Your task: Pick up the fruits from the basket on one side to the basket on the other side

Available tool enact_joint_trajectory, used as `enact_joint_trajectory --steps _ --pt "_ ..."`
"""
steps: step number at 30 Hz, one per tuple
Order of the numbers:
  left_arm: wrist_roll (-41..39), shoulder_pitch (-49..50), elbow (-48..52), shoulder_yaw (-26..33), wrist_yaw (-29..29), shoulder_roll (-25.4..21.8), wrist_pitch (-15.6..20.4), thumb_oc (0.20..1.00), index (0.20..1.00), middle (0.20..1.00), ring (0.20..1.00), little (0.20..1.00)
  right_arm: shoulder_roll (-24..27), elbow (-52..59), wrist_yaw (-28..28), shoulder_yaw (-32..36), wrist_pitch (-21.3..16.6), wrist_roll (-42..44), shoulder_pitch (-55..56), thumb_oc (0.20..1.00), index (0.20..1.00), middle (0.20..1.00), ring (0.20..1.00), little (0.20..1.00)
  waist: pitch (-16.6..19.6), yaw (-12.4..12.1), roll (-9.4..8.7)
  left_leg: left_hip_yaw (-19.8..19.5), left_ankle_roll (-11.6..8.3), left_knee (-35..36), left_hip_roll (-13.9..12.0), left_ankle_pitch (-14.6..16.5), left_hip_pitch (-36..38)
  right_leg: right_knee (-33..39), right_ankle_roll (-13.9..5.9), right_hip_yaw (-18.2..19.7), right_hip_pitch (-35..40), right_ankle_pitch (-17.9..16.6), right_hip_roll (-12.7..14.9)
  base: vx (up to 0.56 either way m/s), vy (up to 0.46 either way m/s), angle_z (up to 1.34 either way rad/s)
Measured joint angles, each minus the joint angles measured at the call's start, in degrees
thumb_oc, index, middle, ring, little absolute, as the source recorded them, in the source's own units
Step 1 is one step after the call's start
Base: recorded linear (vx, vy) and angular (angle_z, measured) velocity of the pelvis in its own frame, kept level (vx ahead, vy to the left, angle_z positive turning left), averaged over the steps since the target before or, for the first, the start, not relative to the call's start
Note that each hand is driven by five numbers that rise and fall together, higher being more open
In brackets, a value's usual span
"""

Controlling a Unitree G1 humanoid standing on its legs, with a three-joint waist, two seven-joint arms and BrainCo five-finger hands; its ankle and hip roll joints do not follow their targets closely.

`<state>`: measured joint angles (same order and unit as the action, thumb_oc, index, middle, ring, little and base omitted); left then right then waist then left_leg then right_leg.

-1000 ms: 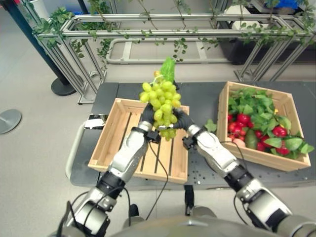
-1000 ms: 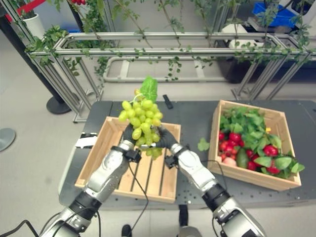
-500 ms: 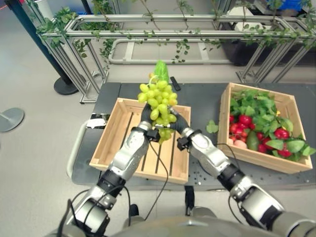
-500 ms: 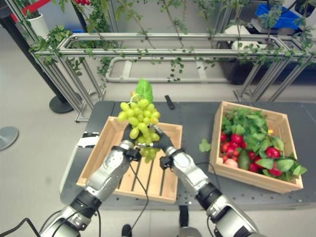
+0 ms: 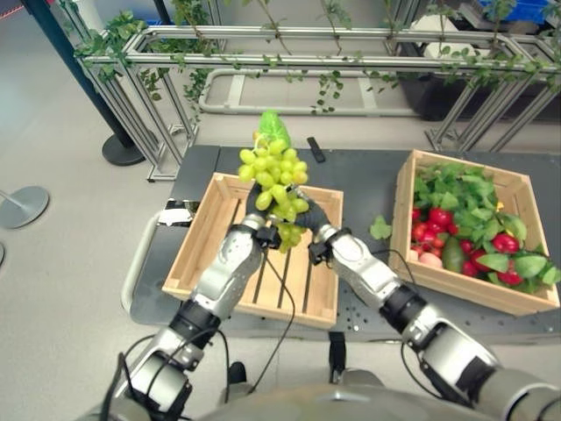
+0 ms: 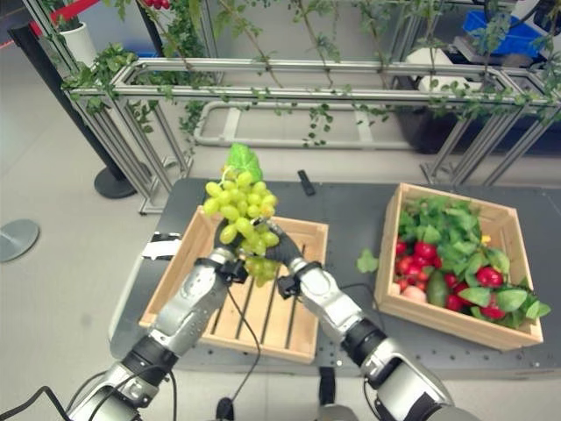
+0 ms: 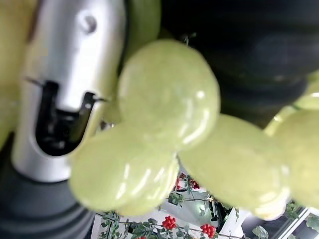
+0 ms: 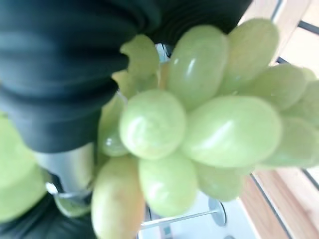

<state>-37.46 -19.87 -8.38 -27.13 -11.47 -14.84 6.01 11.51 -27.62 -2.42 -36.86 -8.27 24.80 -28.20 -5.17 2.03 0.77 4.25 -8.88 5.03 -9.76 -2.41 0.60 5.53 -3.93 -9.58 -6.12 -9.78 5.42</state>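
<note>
Currently both hands are together under a bunch of green grapes [image 5: 273, 180], held up above the far part of the empty wooden crate [image 5: 210, 254] on the robot's left side of the dark desk [image 5: 368, 180]. Left hand [image 5: 254, 209] comes in from lower left, right hand [image 5: 314, 221] from the right, and they meet at the lower end of the bunch. Grapes cover the fingers from the head views. Left wrist view: a silver finger [image 7: 70, 94] lies right against the grapes [image 7: 164, 99]; the grip looks closed on the bunch. Right wrist view: grapes [image 8: 199, 129] press up against the dark cover and a silver finger [image 8: 70, 167] shows beside them; that hand is still closing on the bunch. A green leaf [image 5: 273, 125] tops the bunch, pointing up and away.

Second wooden crate [image 5: 526, 303] sits on the robot's right side of the desk, well apart from the first, full of leaves, red fruits [image 5: 438, 217] and a dark green fruit [image 5: 451, 254]. One loose leaf [image 5: 379, 230] lies on the desk between the crates. Small black object [image 5: 315, 149] lies on the desk's far part. Metal frame with vines [image 5: 289, 48] stands behind the desk.
</note>
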Motion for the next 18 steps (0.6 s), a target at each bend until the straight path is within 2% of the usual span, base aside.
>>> enact_joint_trajectory --steps 12,14,15,16,18 --pt "-1.00 -0.11 0.00 -0.41 -0.69 0.16 0.10 0.200 0.200 0.200 0.200 0.200 -0.18 0.03 -1.83 0.06 -0.28 -0.49 0.30 0.200 0.200 0.200 0.200 0.200 0.19 0.15 -0.03 -0.37 -0.09 0.00 0.03 -0.09 -0.14 -0.23 0.00 -0.33 0.05 0.00 0.05 0.00 0.001 0.00" --pt "-1.01 -0.11 0.00 -0.49 -1.00 0.28 0.26 0.438 0.438 0.438 0.438 0.438 -0.26 0.03 -2.07 0.12 -0.39 -0.49 0.40 0.200 0.200 0.200 0.200 0.200 0.21 0.16 -0.04 -0.38 -0.08 -0.01 0.03 -0.09 -0.13 -0.23 0.00 -0.33 0.06 0.00 0.05 0.00 0.000 0.00" --pt "-1.01 -0.11 0.00 -0.73 -1.05 0.27 0.62 0.702 0.702 0.702 0.702 0.702 -0.34 0.03 -2.69 0.22 -0.41 -0.45 0.41 0.200 0.200 0.200 0.200 0.200 0.22 0.15 -0.03 -0.38 -0.08 -0.01 0.03 -0.10 -0.13 -0.23 0.00 -0.33 0.07 0.00 0.04 0.00 0.000 0.00" --pt "-1.01 -0.11 0.01 -0.88 -1.10 0.29 0.75 1.000 1.000 1.000 1.000 1.000 -0.37 0.03 -3.07 0.33 -0.42 -0.46 0.45 0.200 0.200 0.200 0.200 0.200 0.22 0.14 -0.04 -0.38 -0.08 -0.01 0.03 -0.10 -0.12 -0.23 0.00 -0.33 0.08 0.00 0.05 0.00 0.000 0.00" --pt "-1.00 -0.11 0.02 -1.18 -1.42 0.58 1.09 1.000 1.000 1.000 1.000 1.000 -0.46 0.03 -4.35 0.66 -0.42 -0.45 0.63 0.200 0.200 0.200 0.200 0.200 0.23 0.13 -0.04 -0.39 -0.07 -0.01 0.03 -0.10 -0.11 -0.23 0.00 -0.33 0.10 0.00 0.04 0.00 -0.015 0.00"
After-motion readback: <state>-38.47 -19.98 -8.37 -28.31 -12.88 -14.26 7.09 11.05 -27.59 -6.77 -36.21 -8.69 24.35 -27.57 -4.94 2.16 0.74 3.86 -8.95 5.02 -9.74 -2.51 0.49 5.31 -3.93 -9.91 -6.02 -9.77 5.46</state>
